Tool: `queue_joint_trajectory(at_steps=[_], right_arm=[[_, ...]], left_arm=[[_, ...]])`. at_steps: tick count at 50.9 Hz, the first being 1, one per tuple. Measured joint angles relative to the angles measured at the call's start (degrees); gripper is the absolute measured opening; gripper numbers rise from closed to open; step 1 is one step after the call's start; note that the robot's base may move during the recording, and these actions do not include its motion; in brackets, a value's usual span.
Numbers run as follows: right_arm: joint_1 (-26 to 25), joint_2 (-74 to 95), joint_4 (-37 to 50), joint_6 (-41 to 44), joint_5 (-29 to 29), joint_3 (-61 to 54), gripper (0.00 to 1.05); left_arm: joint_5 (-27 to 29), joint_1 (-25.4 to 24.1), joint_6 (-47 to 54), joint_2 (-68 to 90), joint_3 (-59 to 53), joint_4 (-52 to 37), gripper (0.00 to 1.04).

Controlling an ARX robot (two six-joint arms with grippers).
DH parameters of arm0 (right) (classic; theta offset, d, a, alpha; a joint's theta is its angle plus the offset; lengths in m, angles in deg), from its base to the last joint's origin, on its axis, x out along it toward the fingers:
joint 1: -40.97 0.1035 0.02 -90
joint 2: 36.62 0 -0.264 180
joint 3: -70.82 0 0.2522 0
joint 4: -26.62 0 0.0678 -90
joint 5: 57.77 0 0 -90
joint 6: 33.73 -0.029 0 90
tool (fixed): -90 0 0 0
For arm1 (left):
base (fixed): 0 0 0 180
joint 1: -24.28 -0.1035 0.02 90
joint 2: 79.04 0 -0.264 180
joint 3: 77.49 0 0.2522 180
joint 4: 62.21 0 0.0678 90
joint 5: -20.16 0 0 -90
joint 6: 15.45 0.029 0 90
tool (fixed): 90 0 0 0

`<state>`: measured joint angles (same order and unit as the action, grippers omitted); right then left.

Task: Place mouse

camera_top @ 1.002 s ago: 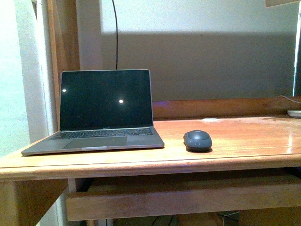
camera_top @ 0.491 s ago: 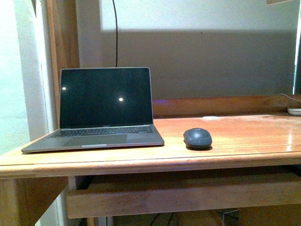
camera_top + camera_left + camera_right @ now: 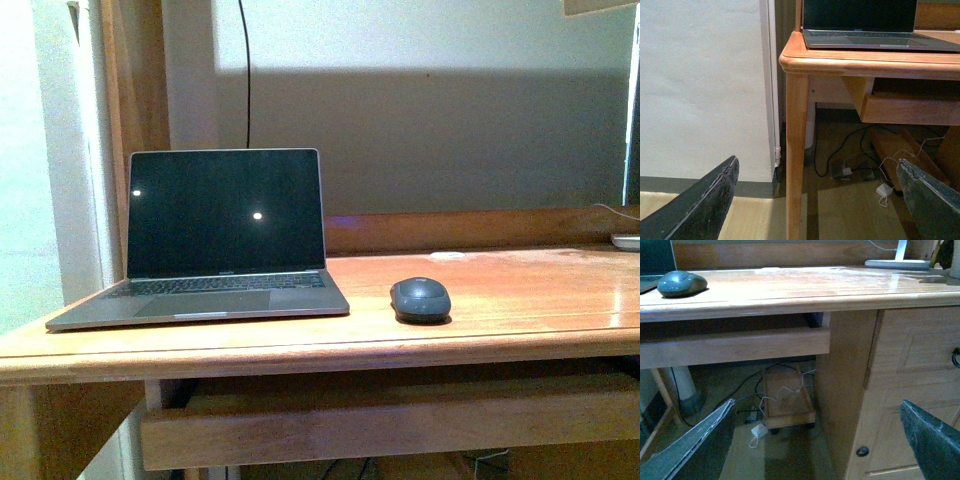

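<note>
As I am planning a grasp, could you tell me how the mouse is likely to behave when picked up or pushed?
The mouse looks rigid and small, so probably light. Its rounded shell may slip when pinched. On the glossy desk it would likely slide, not roll.

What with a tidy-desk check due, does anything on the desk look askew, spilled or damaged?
Nothing stands out. The mouse sits flat on the desk, apart from the open laptop, whose screen is dark. No spill shows.

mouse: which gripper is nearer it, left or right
Right, probably. The right gripper hangs open below the desk edge, mouse in its view; the left gripper hangs open off the desk's laptop end, mouse not in its view.
</note>
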<state>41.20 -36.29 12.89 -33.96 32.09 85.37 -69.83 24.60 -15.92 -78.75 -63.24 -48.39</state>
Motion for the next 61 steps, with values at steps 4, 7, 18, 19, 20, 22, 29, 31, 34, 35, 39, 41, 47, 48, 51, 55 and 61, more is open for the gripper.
queue_joint_trajectory(at_steps=[4,7,18,19,20,22,29,31,34,35,39,41,47,48,51,55,61], right_arm=[[0.0,0.0,0.0,0.0,0.0,0.0,0.97],[0.0,0.0,0.0,0.0,0.0,0.0,0.97],[0.0,0.0,0.0,0.0,0.0,0.0,0.97],[0.0,0.0,0.0,0.0,0.0,0.0,0.97],[0.0,0.0,0.0,0.0,0.0,0.0,0.97],[0.0,0.0,0.0,0.0,0.0,0.0,0.97],[0.0,0.0,0.0,0.0,0.0,0.0,0.97],[0.0,0.0,0.0,0.0,0.0,0.0,0.97],[0.0,0.0,0.0,0.0,0.0,0.0,0.97],[0.0,0.0,0.0,0.0,0.0,0.0,0.97],[0.0,0.0,0.0,0.0,0.0,0.0,0.97],[0.0,0.0,0.0,0.0,0.0,0.0,0.97],[0.0,0.0,0.0,0.0,0.0,0.0,0.97],[0.0,0.0,0.0,0.0,0.0,0.0,0.97],[0.0,0.0,0.0,0.0,0.0,0.0,0.97],[0.0,0.0,0.0,0.0,0.0,0.0,0.97],[0.0,0.0,0.0,0.0,0.0,0.0,0.97]], left_arm=[[0.0,0.0,0.0,0.0,0.0,0.0,0.97],[0.0,0.0,0.0,0.0,0.0,0.0,0.97],[0.0,0.0,0.0,0.0,0.0,0.0,0.97],[0.0,0.0,0.0,0.0,0.0,0.0,0.97],[0.0,0.0,0.0,0.0,0.0,0.0,0.97],[0.0,0.0,0.0,0.0,0.0,0.0,0.97],[0.0,0.0,0.0,0.0,0.0,0.0,0.97],[0.0,0.0,0.0,0.0,0.0,0.0,0.97],[0.0,0.0,0.0,0.0,0.0,0.0,0.97],[0.0,0.0,0.0,0.0,0.0,0.0,0.97],[0.0,0.0,0.0,0.0,0.0,0.0,0.97],[0.0,0.0,0.0,0.0,0.0,0.0,0.97],[0.0,0.0,0.0,0.0,0.0,0.0,0.97],[0.0,0.0,0.0,0.0,0.0,0.0,0.97],[0.0,0.0,0.0,0.0,0.0,0.0,0.97],[0.0,0.0,0.0,0.0,0.0,0.0,0.97],[0.0,0.0,0.0,0.0,0.0,0.0,0.97]])
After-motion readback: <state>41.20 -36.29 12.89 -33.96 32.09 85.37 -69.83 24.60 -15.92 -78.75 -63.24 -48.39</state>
